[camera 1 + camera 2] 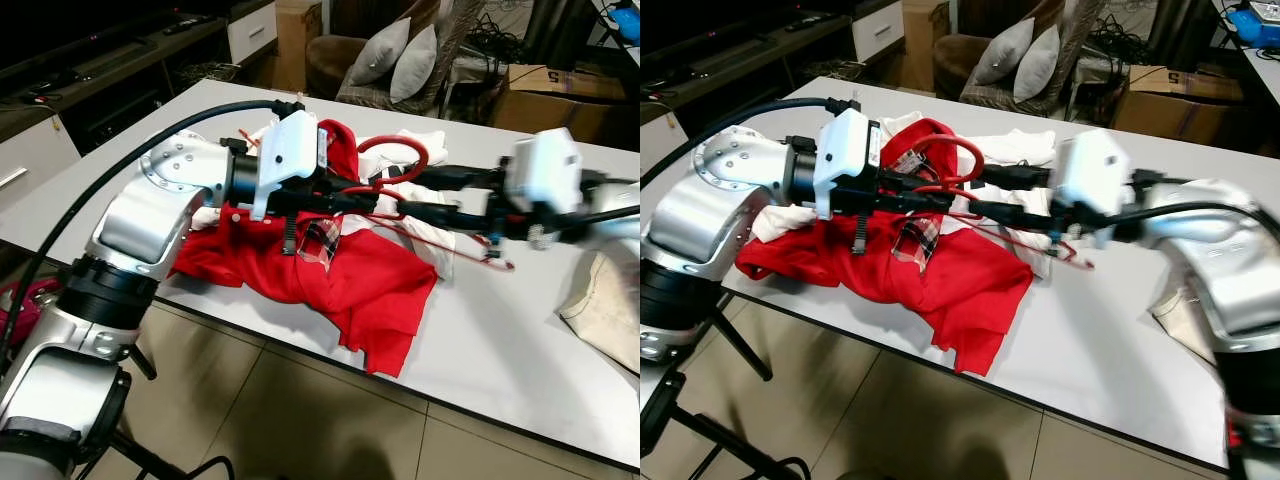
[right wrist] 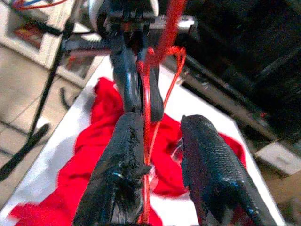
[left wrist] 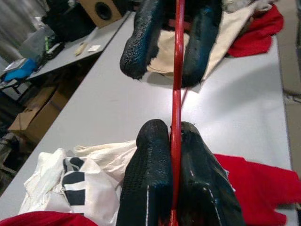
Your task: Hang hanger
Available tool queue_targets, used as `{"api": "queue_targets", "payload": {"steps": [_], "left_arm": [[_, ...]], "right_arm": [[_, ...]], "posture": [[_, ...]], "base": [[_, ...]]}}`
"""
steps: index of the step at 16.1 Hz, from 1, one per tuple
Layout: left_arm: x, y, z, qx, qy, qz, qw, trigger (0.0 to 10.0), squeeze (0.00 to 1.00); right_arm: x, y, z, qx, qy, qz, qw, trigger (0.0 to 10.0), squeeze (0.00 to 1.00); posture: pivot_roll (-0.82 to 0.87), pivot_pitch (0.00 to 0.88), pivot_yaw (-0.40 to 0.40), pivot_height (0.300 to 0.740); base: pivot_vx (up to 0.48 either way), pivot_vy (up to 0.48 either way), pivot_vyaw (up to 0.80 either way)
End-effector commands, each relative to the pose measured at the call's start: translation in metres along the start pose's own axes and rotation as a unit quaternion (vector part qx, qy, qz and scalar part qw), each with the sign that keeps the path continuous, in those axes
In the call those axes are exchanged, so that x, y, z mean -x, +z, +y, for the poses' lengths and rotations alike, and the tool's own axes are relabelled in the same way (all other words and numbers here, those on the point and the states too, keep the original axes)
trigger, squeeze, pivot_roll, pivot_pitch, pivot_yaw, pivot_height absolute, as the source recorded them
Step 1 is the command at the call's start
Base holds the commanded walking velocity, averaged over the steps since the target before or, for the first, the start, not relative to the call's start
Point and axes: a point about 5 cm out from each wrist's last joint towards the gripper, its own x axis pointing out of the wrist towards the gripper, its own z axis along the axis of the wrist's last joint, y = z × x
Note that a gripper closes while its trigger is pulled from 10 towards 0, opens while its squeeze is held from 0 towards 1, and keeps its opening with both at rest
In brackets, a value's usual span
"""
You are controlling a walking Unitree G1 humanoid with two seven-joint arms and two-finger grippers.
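Red hanger [image 1: 392,165] of thin wire is held in the air above a grey worktop [image 1: 500,330], between the two arms that reach in toward each other from either side. The left pincer [image 3: 175,136] is pressed together on the hanger's red rod, one black finger on each side of it. The right pincer [image 2: 162,136] faces it from the other end; its fingers [image 2: 209,155] stand spread, with the red wire running close along the inner face of one of them, and whether that finger actually touches the wire cannot be told. The hanger's hook curves up over the clothes, just above the meeting point of the two pincers.

Under the arms a red shirt [image 1: 375,290] lies crumpled on the worktop, one edge drooping over the near side. A white garment [image 3: 70,183] with a dark printed mark lies just behind it; the print cannot be read. A beige cloth [image 1: 605,300] sits apart at the robot's right. Beyond the worktop stand an armchair with two grey cushions [image 1: 400,55] and a cardboard box [image 1: 545,95] bearing a dark figure that looks like a "5".
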Motion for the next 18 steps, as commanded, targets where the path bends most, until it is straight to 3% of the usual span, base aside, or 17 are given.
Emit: {"api": "queue_targets", "payload": {"steps": [1, 6, 7, 8, 9, 12, 13, 14, 15, 18], "left_arm": [[-0.001, 0.008, -0.004, -0.018, -0.024, -0.001, 1.0, 0.0, 0.0], [-0.008, 0.023, -0.004, -0.056, -0.034, -0.011, 0.998, 0.0, 0.0], [-0.009, 0.025, -0.003, -0.067, -0.032, -0.01, 0.997, 0.0, 0.0], [-0.01, 0.027, -0.002, -0.074, -0.03, -0.011, 0.997, 0.0, 0.0], [-0.009, 0.029, 0.0, -0.085, -0.025, -0.007, 0.996, 0.0, 0.0], [-0.008, 0.033, 0.003, -0.095, -0.016, -0.007, 0.995, 0.0, 0.0], [-0.008, 0.035, 0.003, -0.097, -0.014, -0.011, 0.995, 0.0, 0.0], [-0.008, 0.036, 0.003, -0.098, -0.013, -0.012, 0.995, 0.0, 0.0], [-0.007, 0.037, 0.003, -0.1, -0.013, -0.015, 0.995, 0.0, 0.0], [-0.007, 0.042, 0.003, -0.111, -0.014, -0.021, 0.994, 0.0, 0.0]], "right_arm": [[0.006, 0.001, -0.002, -0.007, 0.014, 0.013, 1.0, 10.0, 1.0], [-0.001, 0.001, 0.006, -0.029, 0.049, 0.029, 0.998, 10.0, 1.0], [-0.005, 0.0, 0.003, -0.027, 0.041, 0.032, 0.998, 10.0, 0.76], [-0.007, 0.0, -0.001, -0.027, 0.025, 0.036, 0.999, 10.0, 0.1], [-0.008, 0.002, -0.007, -0.018, 0.009, 0.039, 0.999, 10.0, 0.0], [-0.009, 0.002, -0.015, -0.001, -0.009, 0.058, 0.998, 10.0, 0.0], [-0.01, 0.001, -0.016, 0.004, -0.01, 0.066, 0.998, 4.6, 0.0], [-0.011, 0.0, -0.016, 0.005, -0.011, 0.068, 0.998, 4.6, 0.0], [-0.012, -0.001, -0.016, 0.006, -0.013, 0.073, 0.997, 0.0, 0.0], [-0.014, -0.002, -0.017, -0.001, -0.015, 0.074, 0.997, 0.0, 0.0]], "posture": [[0.06, 0.0, 0.026, 0.74], [0.07, 0.0, 0.024, 0.74], [0.06, 0.0, 0.026, 0.74], [0.06, 0.0, 0.029, 0.74], [0.06, 0.0, 0.032, 0.74], [0.06, 0.0, 0.03, 0.74], [0.07, 0.0, 0.028, 0.74], [0.07, 0.0, 0.026, 0.74], [0.07, 0.0, 0.025, 0.74], [0.07, 0.0, 0.024, 0.74]], "base": [[0.0, 0.0, 0.0], [0.0, 0.0, 0.0], [0.0, 0.0, 0.0], [0.0, 0.0, 0.0], [0.0, 0.0, 0.0], [0.0, 0.0, 0.0], [0.0, 0.0, 0.0], [0.0, 0.0, 0.0], [0.0, 0.0, 0.0], [0.0, 0.0, 0.0]]}}
